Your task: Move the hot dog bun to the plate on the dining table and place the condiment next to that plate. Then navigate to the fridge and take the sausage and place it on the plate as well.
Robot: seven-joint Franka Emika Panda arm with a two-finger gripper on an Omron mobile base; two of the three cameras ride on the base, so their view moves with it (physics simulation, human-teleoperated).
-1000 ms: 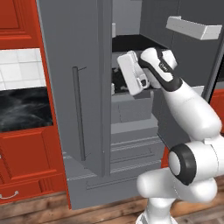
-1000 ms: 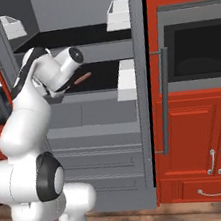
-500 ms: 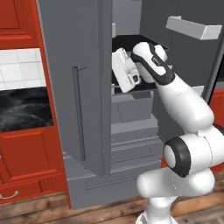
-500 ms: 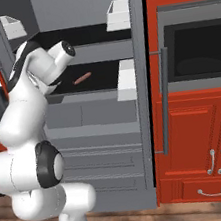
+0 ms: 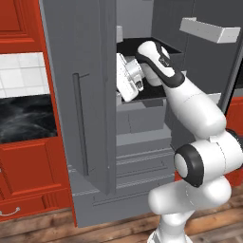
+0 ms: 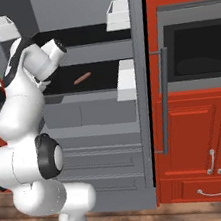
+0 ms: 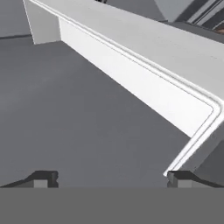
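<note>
Swung leftward, open end effector (image 7: pixel 109 178) sits left of sausage (image 6: pixel 82 78).

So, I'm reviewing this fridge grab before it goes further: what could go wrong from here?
The open gripper faces a pale door bin in the hand view, not the sausage, so it may reach off target. The hand sits close to the fridge door edge in the left base view and could knock it. The sausage is thin and lies flat on the dark shelf, so the fingers might roll it away.
</note>
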